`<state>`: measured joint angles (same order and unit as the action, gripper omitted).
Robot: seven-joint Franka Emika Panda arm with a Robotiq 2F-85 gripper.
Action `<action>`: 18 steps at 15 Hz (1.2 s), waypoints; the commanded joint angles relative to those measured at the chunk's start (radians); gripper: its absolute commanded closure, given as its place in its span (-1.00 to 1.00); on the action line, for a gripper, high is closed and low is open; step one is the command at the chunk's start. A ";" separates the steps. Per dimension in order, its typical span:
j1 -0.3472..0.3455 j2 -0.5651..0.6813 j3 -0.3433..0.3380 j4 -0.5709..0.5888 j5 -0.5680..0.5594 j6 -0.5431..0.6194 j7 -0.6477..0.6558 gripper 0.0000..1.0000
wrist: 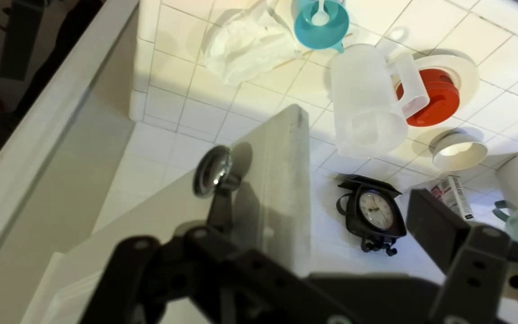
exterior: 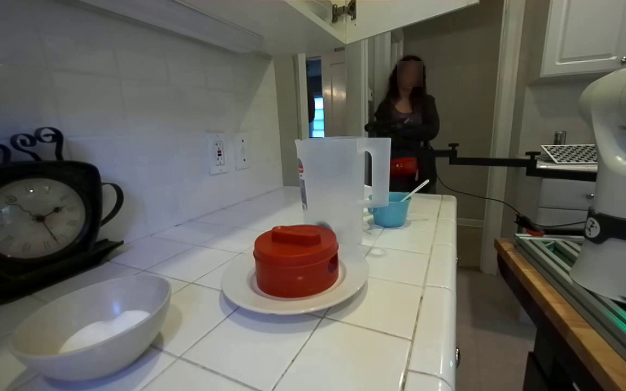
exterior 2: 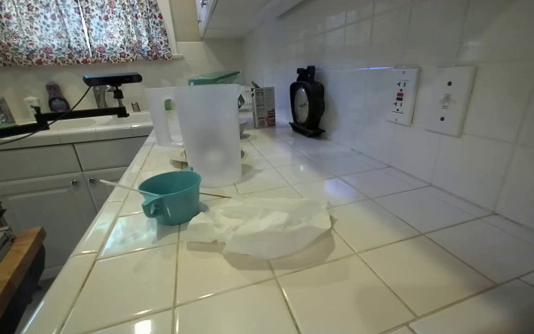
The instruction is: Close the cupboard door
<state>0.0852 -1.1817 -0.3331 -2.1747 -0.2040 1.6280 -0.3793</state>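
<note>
As we read the wrist view, the fingers [wrist: 436,225] are nearest: released, spread wide apart. Between them shows the near corner of the cupboard door [wrist: 281,189], pointing out over the tiled surface [wrist: 448,27]. One finger stands on the side of the face with the round metal knob [wrist: 213,172] and overlaps it in our line of sight; whether they touch, we cannot tell. The other finger is past the door's free edge, well apart from it in the picture.

In an exterior view we find the door [exterior: 400,15] open, high above the surface, standing out at its hinge [exterior: 339,13] from the wall cabinet [exterior: 291,32]. The panel hangs upright, lower edge slanting up toward the right of the picture, free end toward the arm [exterior: 623,136]. Both views crop it, so we cannot settle its long axis.

Lettering, working outward: on the pitcher [wrist: 367,94], a red-and-dark label [exterior: 302,184] in an exterior view, which we cannot read. On the clock [wrist: 376,209], a ring of numerals, soft. On the carton [wrist: 457,193], red marks and fine print too small for us. In an exterior view the arm wears a black band [exterior: 612,228], reading "FRANK" up to where the frame cuts it. Farthest off, we note a person [exterior: 406,122] in dark clothes standing beyond the end of the surface.
</note>
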 commanded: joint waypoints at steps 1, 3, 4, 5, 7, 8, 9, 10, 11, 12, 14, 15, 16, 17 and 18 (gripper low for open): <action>0.053 0.013 -0.004 0.035 0.054 -0.018 -0.050 -1.00; 0.074 0.020 -0.006 0.038 0.074 -0.006 -0.055 -1.00; 0.085 0.024 -0.008 0.039 0.084 -0.001 -0.057 -1.00; 0.095 0.032 -0.008 0.034 0.093 0.017 -0.054 -1.00; 0.111 0.047 -0.013 0.027 0.114 0.057 -0.048 -1.00; 0.118 0.056 -0.017 0.028 0.127 0.076 -0.050 -1.00; 0.122 0.067 -0.021 0.025 0.141 0.098 -0.048 -1.00; 0.127 0.081 -0.025 0.026 0.156 0.120 -0.048 -1.00; 0.126 0.090 -0.027 0.021 0.167 0.145 -0.048 -1.00; 0.126 0.105 -0.028 0.023 0.178 0.169 -0.048 -1.00; 0.124 0.132 -0.028 0.021 0.196 0.220 -0.045 -1.00; 0.121 0.144 -0.027 0.021 0.204 0.238 -0.043 -1.00; 0.121 0.156 -0.027 0.020 0.214 0.261 -0.042 -1.00; 0.117 0.168 -0.026 0.017 0.223 0.287 -0.040 -1.00; 0.114 0.184 -0.024 0.016 0.231 0.320 -0.035 -1.00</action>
<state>0.2091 -1.0365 -0.3547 -2.1659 -0.0217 1.8842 -0.3957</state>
